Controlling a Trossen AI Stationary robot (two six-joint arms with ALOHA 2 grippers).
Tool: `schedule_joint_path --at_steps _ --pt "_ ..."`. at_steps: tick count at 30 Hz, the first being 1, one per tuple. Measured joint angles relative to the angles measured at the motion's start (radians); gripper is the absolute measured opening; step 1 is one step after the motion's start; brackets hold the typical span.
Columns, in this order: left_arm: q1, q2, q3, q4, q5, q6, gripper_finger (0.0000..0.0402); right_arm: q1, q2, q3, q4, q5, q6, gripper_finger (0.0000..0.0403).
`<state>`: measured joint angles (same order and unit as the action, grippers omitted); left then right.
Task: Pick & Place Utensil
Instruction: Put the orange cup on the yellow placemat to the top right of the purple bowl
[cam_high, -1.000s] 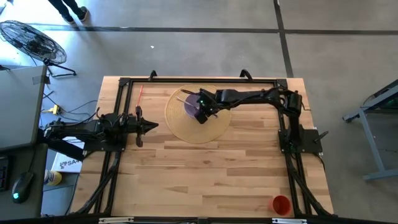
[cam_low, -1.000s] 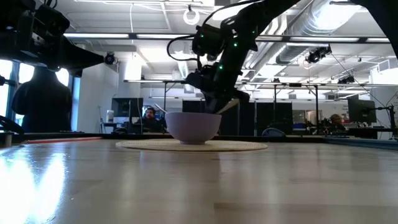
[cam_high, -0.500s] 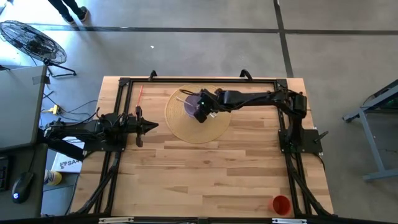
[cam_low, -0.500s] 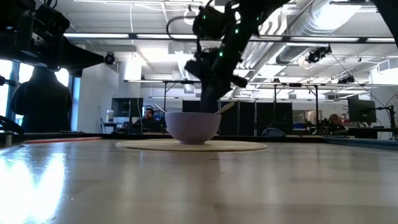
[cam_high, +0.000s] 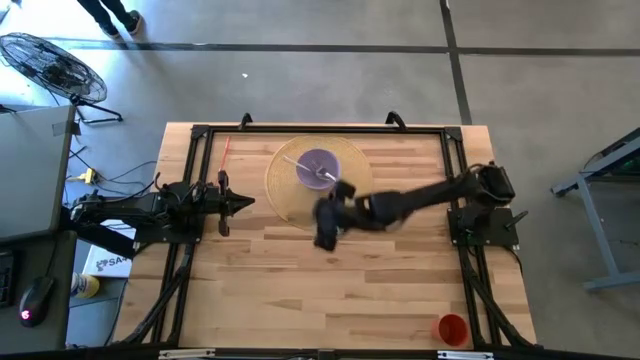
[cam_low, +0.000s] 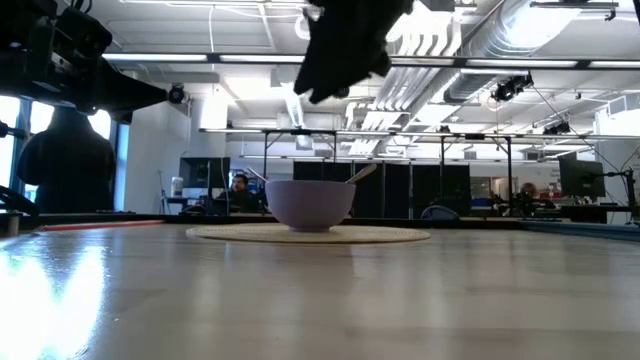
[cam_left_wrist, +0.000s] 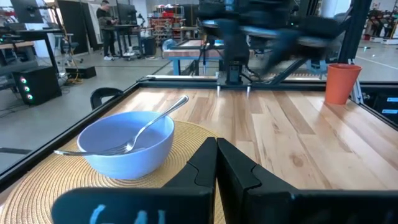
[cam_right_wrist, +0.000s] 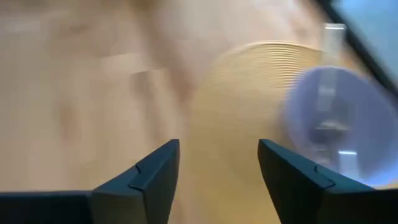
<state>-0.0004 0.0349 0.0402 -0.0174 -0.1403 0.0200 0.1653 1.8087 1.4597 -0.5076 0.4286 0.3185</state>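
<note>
A pale purple-blue bowl (cam_high: 318, 167) stands on a round woven mat (cam_high: 300, 205) in the far middle of the table. A metal fork (cam_left_wrist: 146, 127) lies in the bowl, tines down inside, its handle (cam_left_wrist: 179, 103) leaning on the rim and sticking out. The low view shows the bowl (cam_low: 310, 205) with the handle (cam_low: 362, 173) above its rim. My right gripper (cam_high: 325, 232) hangs open and blurred over the mat's near edge, clear of the bowl (cam_right_wrist: 339, 134). My left gripper (cam_high: 245, 202) waits shut at the table's left, pointing toward the mat.
An orange cup (cam_high: 452, 328) stands at the table's near right corner, also seen from the left wrist as the cup (cam_left_wrist: 339, 84). A thin red stick (cam_high: 226, 150) lies near the far left corner. Bare wood stretches across the near half of the table.
My right gripper has risen from just above the bowl and swung toward the table's near edge, now over the mat's near rim. The fork has stayed in the bowl with its handle on the rim. The bowl has not shifted.
</note>
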Motion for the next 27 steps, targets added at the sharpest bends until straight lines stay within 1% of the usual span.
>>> schedule_joint_path --at_steps 2,4,7,10,14,16,20,27 --pt "0.000 0.000 0.000 0.000 0.000 0.000 0.0001 0.063 0.000 0.000 0.006 -0.021 0.020 0.0219" --pt "0.000 0.000 0.000 0.000 0.000 0.000 0.0001 0.125 0.000 0.000 0.010 -0.020 0.044 0.0221" --pt "0.000 0.000 0.000 0.000 0.000 0.000 0.0001 0.213 0.000 0.000 0.023 -0.024 0.068 0.0221" --pt "0.000 0.000 0.000 0.000 -0.001 0.000 0.0001 0.305 0.000 0.000 0.034 -0.062 0.097 0.0218" --pt "0.000 0.000 0.000 0.000 -0.001 0.000 0.0001 0.443 0.000 0.000 0.025 -0.053 0.176 0.0216" --pt "0.000 0.000 0.000 0.000 -0.001 0.000 0.0001 0.507 0.000 0.000 0.009 -0.059 0.254 0.0216" --pt "0.000 0.000 0.000 0.000 -0.001 0.000 0.0001 0.632 0.000 0.001 -0.063 -0.051 0.470 0.0216" --pt "0.000 0.000 0.000 0.000 -0.001 0.000 0.0001 0.801 0.000 0.073 -0.361 -0.070 0.882 0.0216"
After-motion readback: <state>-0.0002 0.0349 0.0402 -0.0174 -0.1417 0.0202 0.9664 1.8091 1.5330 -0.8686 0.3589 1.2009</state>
